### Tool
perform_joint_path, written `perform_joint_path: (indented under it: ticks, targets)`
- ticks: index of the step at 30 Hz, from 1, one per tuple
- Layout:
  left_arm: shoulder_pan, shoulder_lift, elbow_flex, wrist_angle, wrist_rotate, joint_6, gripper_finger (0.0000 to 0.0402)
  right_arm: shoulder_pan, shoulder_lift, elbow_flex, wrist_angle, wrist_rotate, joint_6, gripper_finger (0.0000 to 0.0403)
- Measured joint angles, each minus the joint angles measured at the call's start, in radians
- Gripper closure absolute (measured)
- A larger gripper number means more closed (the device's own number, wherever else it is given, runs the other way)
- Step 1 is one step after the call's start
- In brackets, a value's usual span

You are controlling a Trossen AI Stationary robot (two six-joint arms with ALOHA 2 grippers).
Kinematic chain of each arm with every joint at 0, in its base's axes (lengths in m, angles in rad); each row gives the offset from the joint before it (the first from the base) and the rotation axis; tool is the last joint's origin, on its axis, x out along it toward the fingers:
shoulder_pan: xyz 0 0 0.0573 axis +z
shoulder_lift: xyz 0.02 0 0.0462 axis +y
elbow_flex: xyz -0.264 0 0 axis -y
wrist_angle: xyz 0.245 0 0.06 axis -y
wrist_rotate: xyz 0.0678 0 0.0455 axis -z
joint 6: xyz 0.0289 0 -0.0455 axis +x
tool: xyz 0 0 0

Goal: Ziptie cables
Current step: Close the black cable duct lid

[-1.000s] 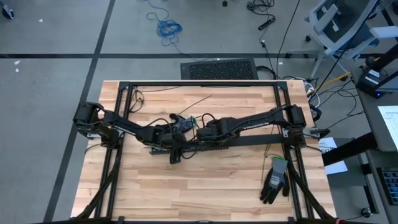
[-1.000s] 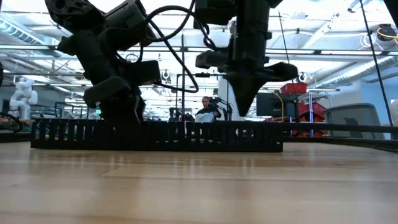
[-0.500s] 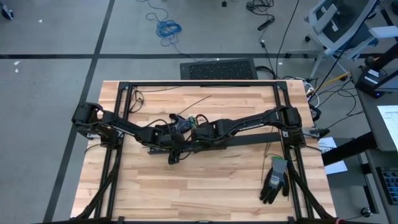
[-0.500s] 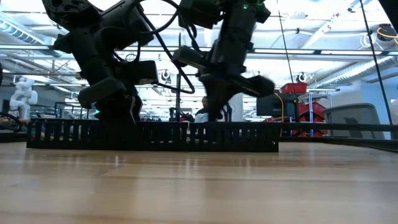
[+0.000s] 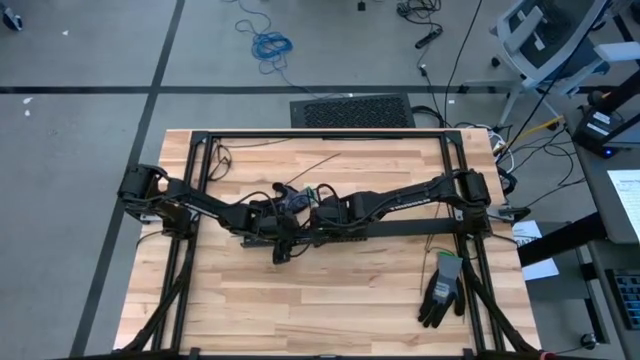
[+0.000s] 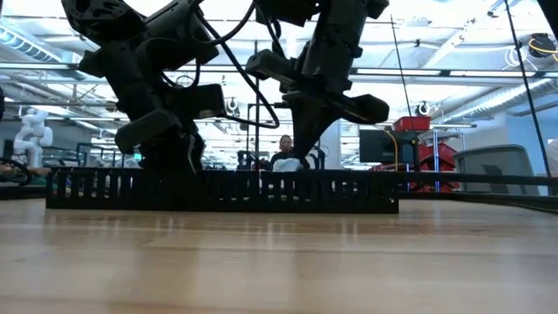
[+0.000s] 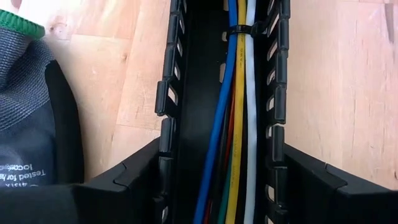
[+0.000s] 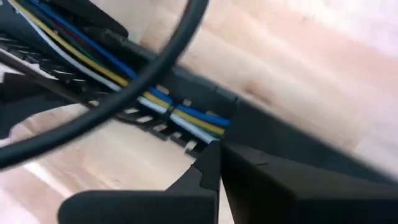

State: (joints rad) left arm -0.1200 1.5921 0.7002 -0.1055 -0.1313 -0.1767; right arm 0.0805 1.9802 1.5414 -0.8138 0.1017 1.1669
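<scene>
High view. A wooden desk [image 5: 300, 310] carries a black frame and, across its middle, a black slotted duct [image 5: 345, 236]. Both dark arms reach inward and meet over the duct's left half: the left hand [image 5: 283, 238] is at the duct, the right hand [image 5: 318, 213] just beside it on the far side. A little green and white of a second glove's cuff shows just beyond the duct between the two hands. A grey-and-black work glove [image 5: 441, 290] lies well apart from the duct, toward the desk's near right corner. A coiled blue cable [image 5: 270, 44] lies on the floor beyond the desk.

Low view. The duct [image 6: 222, 190] stands as a long row of slots across the desk. The left hand [image 6: 170, 157] comes down to the duct's left part; the right hand [image 6: 301, 144] hangs above the duct near its middle. A person [image 6: 284, 153] is seen far behind the duct.

Left wrist view. The cables [image 7: 239, 130], blue, yellow, white, with red and green below, lie lengthwise inside the duct [image 7: 166, 106], bound by a black ziptie [image 7: 239, 29]. The left hand's fingers [image 7: 311, 180] stand spread, one outside each duct wall, gripping nothing that can be seen. The second glove [image 7: 25, 112] lies beside the duct.

Right wrist view. The right hand's fingers [image 8: 273, 180] are pressed together, empty, just beside the duct [image 8: 186, 102] holding the cables [image 8: 180, 115].
</scene>
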Motion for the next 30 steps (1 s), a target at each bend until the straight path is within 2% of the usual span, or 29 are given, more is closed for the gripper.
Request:
perform_joint_path:
  ticks: [4, 7, 11, 17, 21, 25, 30]
  targets:
    - [0.0, 0.0, 0.0, -0.002, 0.007, -0.001, 0.0136, 0.014, -0.016, 0.0, -0.02, 0.093, -0.06, 0.0402]
    - [0.001, 0.0, 0.0, -0.004, 0.017, -0.002, 0.013, 0.018, -0.048, 0.003, -0.044, 0.11, -0.091, 0.0388]
    - [0.001, -0.001, 0.009, -0.008, 0.08, -0.002, 0.0118, 0.02, -0.073, 0.003, -0.119, 0.14, -0.142, 0.0346]
    - [0.017, -0.002, 0.01, -0.016, 0.157, -0.003, 0.0085, 0.024, -0.088, 0.003, -0.198, 0.141, -0.203, 0.0256]
    - [0.031, -0.001, 0.048, -0.105, 0.188, -0.062, 0.0063, 0.037, -0.091, 0.003, -0.201, 0.152, -0.271, 0.0206]
    - [0.042, -0.006, 0.114, -0.23, 0.183, -0.099, 0.005, 0.043, -0.091, 0.003, -0.217, 0.188, -0.336, 0.0175]
    - [0.052, -0.021, 0.198, -0.255, 0.142, -0.107, 0.0047, 0.038, -0.107, 0.003, -0.254, 0.212, -0.39, 0.0166]
